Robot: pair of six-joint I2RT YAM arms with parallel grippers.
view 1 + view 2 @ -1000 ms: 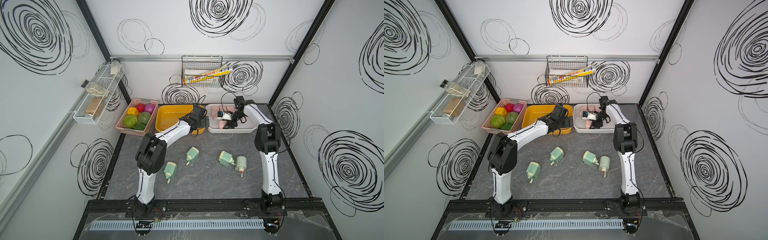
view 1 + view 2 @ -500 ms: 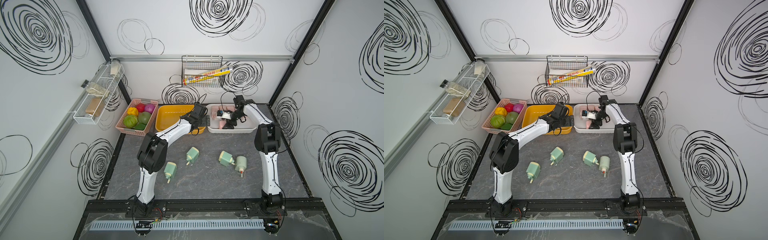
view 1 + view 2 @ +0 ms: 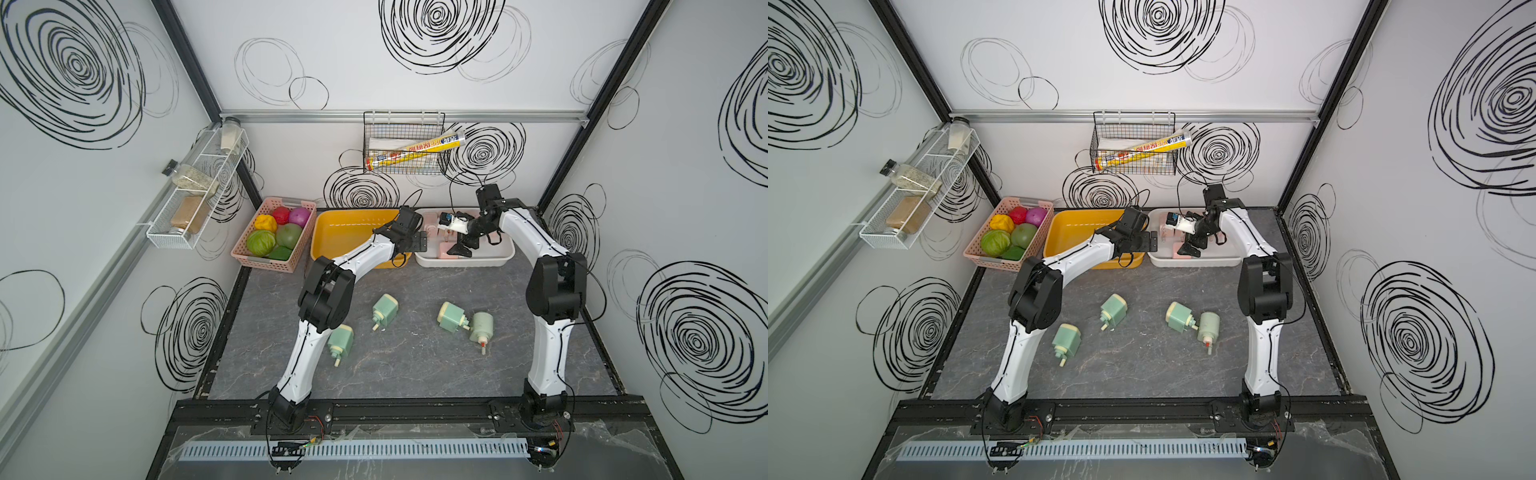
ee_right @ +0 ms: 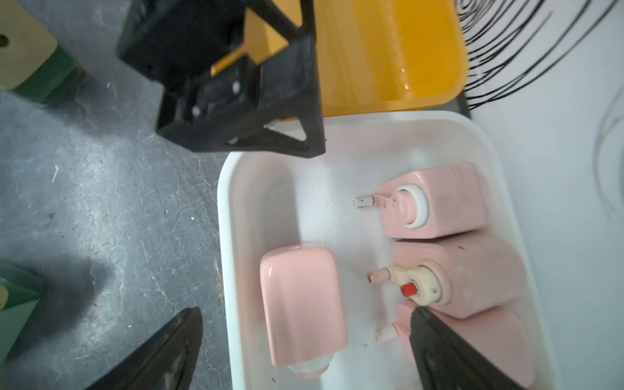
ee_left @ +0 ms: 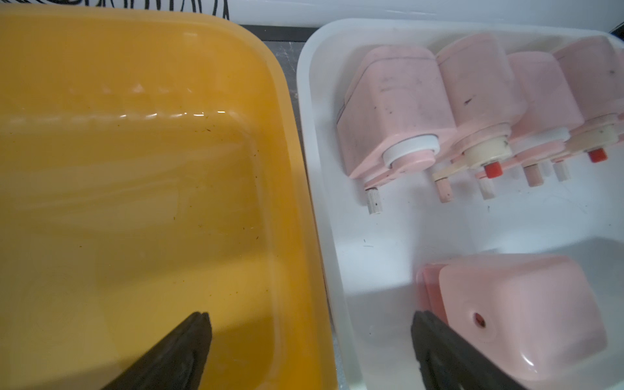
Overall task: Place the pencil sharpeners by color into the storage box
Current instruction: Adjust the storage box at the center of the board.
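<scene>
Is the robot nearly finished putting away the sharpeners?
About halfway. Done: the pink sharpeners lie in the white tray; I count at least five. In hand: nothing; the right gripper hangs open over that tray, and the left gripper is open too. Left: four green sharpeners lie on the table, and the yellow bin is empty.

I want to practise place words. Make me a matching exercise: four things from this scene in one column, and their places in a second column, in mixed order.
Things
1. pink sharpeners
2. green sharpeners
3. toy vegetables
4. long yellow pack

Places
A. in the wire basket on the back wall
B. in the white box
C. in the pink basket
D. on the grey tabletop

Pairs: 1-B, 2-D, 3-C, 4-A
</scene>
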